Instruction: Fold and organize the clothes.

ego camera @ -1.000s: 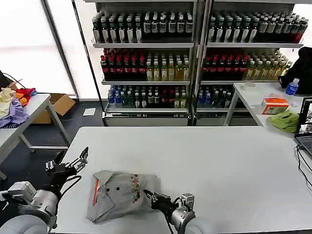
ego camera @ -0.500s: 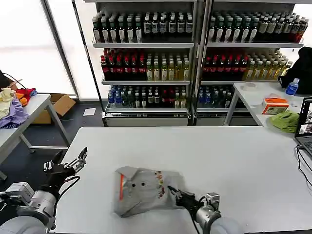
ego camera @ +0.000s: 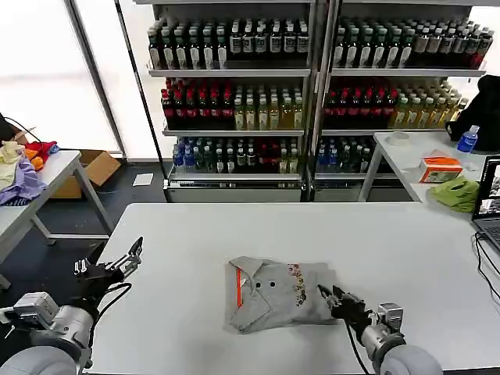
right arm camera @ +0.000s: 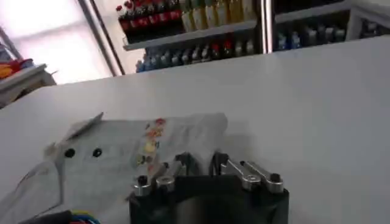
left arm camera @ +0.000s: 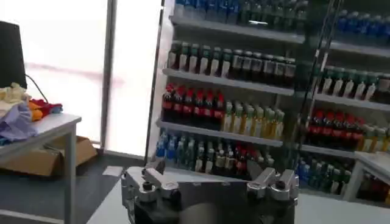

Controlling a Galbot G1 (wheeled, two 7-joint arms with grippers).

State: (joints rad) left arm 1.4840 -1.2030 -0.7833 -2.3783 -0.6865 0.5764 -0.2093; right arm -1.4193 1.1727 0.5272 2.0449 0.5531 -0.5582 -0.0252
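A folded light grey shirt (ego camera: 269, 301) lies near the middle of the white table (ego camera: 328, 234), toward its front edge. Its orange-lined buttoned collar (ego camera: 237, 291) points left and its small multicoloured print (ego camera: 297, 283) sits toward the right. My right gripper (ego camera: 329, 296) is at the shirt's right edge, low on the table, open. In the right wrist view the shirt (right arm camera: 109, 161) spreads out just beyond that gripper (right arm camera: 201, 162). My left gripper (ego camera: 116, 260) hangs open off the table's left edge, holding nothing; the left wrist view has it (left arm camera: 207, 175) facing the shelves.
Shelves of bottles (ego camera: 312, 94) line the back. A side table at left holds lilac, red and yellow garments (ego camera: 23, 168), with a cardboard box (ego camera: 95, 166) beside it. At right stand a table with a green cloth (ego camera: 457, 193), an orange box (ego camera: 440, 168) and a laptop (ego camera: 491, 205).
My right gripper has slid to the right along the table's front, dragging the shirt with it from the left side to the middle. The left arm has barely moved.
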